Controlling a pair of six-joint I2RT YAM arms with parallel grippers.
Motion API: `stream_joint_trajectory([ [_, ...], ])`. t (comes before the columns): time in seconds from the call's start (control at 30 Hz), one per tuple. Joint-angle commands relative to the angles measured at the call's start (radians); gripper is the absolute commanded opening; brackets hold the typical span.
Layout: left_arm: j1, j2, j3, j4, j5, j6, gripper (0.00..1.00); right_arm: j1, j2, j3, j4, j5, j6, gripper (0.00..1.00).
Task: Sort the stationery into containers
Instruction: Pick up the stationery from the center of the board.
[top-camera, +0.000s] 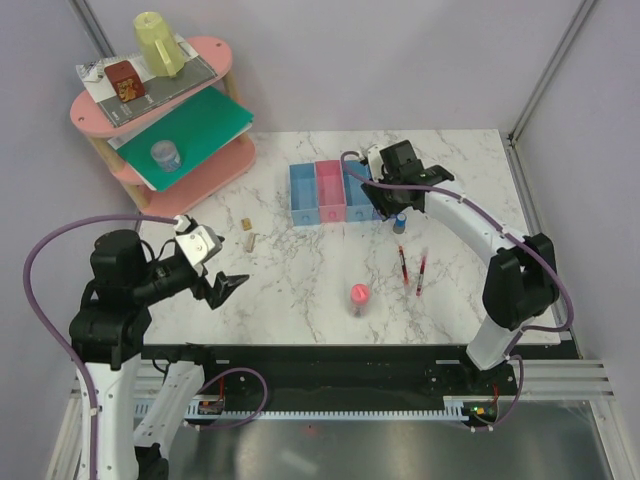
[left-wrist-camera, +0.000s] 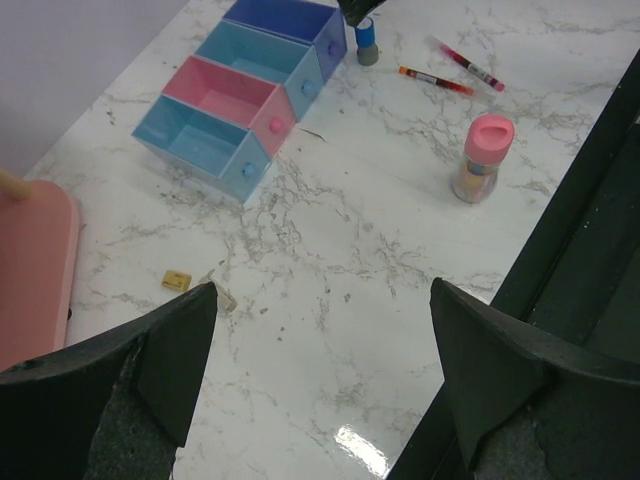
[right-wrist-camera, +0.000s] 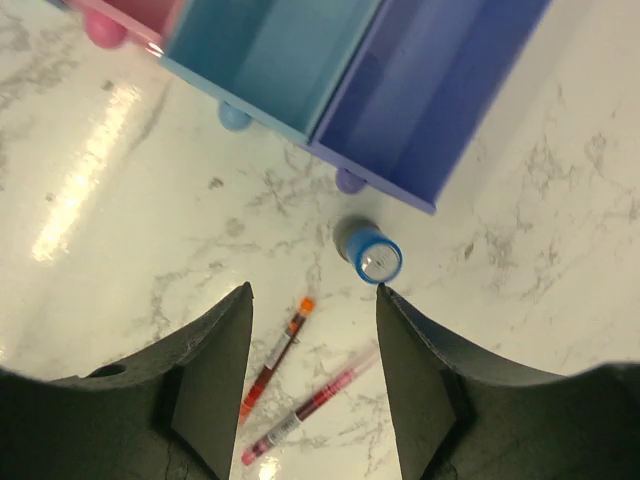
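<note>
The white marbled surface (top-camera: 300, 290) carries everything here. Toward its far side runs the row of four bins (top-camera: 305, 213), joined side by side: light blue, pink, light blue, then purple-blue at the right end.

Over that right end hangs the right gripper (right-wrist-camera: 312, 290), jaws partly open, gripping nothing. The left gripper (left-wrist-camera: 322, 290) hovers above the near left part of the surface, well apart from the bins, its jaws wide open and holding nothing.

Now the stationery, all of it out on the surface. The pink-capped tube (top-camera: 359, 298) stands upright near the middle, toward the near edge. The blue-capped bottle (right-wrist-camera: 372, 255) sits just in front of the purple-blue bin, close to its little knob and right off the tips of the right jaws. To the right of the tube lie a red pen (top-camera: 402, 265) and a second red pen (top-camera: 421, 272), side by side, close but not touching. Left of the bins sit a tan block (top-camera: 245, 222) and a second tan block (top-camera: 249, 241), one just nearer than the other.
</note>
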Motion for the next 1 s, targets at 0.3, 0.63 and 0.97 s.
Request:
stream_joint_trajectory([
  [0.3, 0.003, 0.021, -0.101, 0.103, 0.003, 0.038, 0.94, -0.082, -0.033, -0.165, 0.028, -0.011, -0.058, 0.6],
  [0.63, 0.003, -0.019, -0.11, 0.106, -0.008, 0.036, 0.95, -0.107, 0.095, -0.115, 0.089, -0.029, -0.053, 0.59],
  [0.97, 0.003, -0.005, -0.118, 0.11, -0.002, 0.041, 0.95, -0.142, 0.136, -0.069, 0.108, -0.037, -0.064, 0.58],
])
